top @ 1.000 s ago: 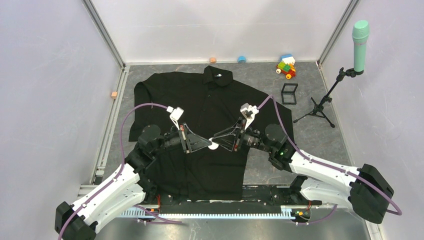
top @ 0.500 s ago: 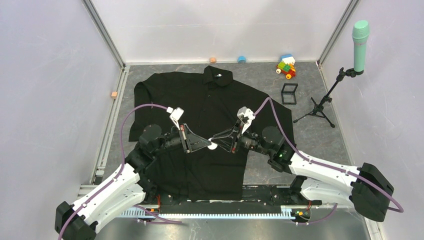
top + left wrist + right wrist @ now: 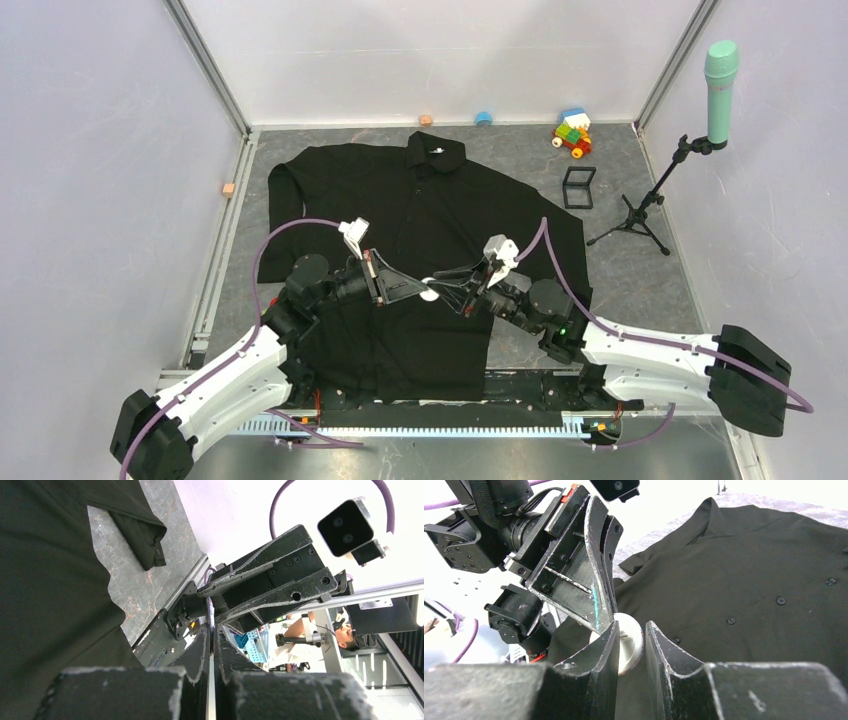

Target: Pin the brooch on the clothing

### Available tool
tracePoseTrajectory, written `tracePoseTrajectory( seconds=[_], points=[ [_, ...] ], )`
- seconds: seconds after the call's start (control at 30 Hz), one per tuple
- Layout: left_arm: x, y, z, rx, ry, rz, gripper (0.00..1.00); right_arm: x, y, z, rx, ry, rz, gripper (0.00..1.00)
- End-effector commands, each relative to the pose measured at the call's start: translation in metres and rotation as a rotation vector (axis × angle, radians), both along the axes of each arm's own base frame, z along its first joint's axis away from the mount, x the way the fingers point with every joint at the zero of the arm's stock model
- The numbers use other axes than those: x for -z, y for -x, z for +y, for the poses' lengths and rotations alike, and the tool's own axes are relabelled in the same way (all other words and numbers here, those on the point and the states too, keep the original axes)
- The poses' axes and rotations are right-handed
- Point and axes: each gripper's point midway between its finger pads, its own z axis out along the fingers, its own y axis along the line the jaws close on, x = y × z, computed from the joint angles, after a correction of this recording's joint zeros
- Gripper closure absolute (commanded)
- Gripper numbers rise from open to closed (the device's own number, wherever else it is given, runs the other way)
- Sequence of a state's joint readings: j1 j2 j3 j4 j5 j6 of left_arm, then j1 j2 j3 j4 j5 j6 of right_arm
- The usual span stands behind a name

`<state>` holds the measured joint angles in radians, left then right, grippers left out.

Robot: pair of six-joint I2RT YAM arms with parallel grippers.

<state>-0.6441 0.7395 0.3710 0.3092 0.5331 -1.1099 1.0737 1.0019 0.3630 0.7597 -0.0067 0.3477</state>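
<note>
The clothing is a black collared button-front shirt spread flat on the grey table. Above its lower front, my left gripper is shut on the brooch, a small pale round disc. In the right wrist view the brooch hangs from the left gripper over the shirt. My right gripper faces it from the right, jaws apart, with the disc's back and pin post showing in the gap. In the left wrist view my left gripper has only a thin pale sliver between its fingers.
A small black square frame box stands beside the shirt's right sleeve. A microphone stand with a green microphone is at the right. Toy blocks and small loose blocks lie along the back and left edges.
The right gripper has turned, while its fingers stay at the brooch. The left arm has turned slightly, still holding the brooch.
</note>
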Motion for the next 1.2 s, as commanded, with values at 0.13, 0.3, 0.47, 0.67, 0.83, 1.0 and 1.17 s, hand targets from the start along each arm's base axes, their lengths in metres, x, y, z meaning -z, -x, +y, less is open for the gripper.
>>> tracePoseTrajectory(
  seconds=[0.13,0.3,0.47,0.67,0.83,1.0,1.17],
  points=[
    [-0.061,-0.006,0.002,-0.044,0.202,-0.034,0.98,0.053,0.0,-0.006,0.071,0.196,-0.016,0.65],
    [-0.061,-0.008,0.002,-0.055,0.211,-0.003,0.98,0.054,0.001,-0.006,0.097,0.213,-0.038,0.62],
    [-0.057,-0.01,0.002,-0.071,0.209,0.032,0.98,0.058,0.001,-0.008,0.119,0.238,-0.055,0.57],
    [-0.039,-0.015,0.004,-0.099,0.15,0.057,0.98,0.051,0.0,-0.015,0.136,0.233,-0.066,0.48],
    [-0.028,-0.017,0.007,-0.112,0.118,0.075,0.98,0.041,0.001,-0.024,0.146,0.227,-0.081,0.42],
    [-0.026,-0.016,0.006,-0.095,0.093,0.06,0.98,0.028,0.002,-0.03,0.164,0.186,-0.062,0.32],
    [-0.024,-0.009,0.006,-0.029,-0.026,-0.093,0.98,0.01,-0.003,-0.025,0.158,0.174,0.005,0.22]
  ],
)
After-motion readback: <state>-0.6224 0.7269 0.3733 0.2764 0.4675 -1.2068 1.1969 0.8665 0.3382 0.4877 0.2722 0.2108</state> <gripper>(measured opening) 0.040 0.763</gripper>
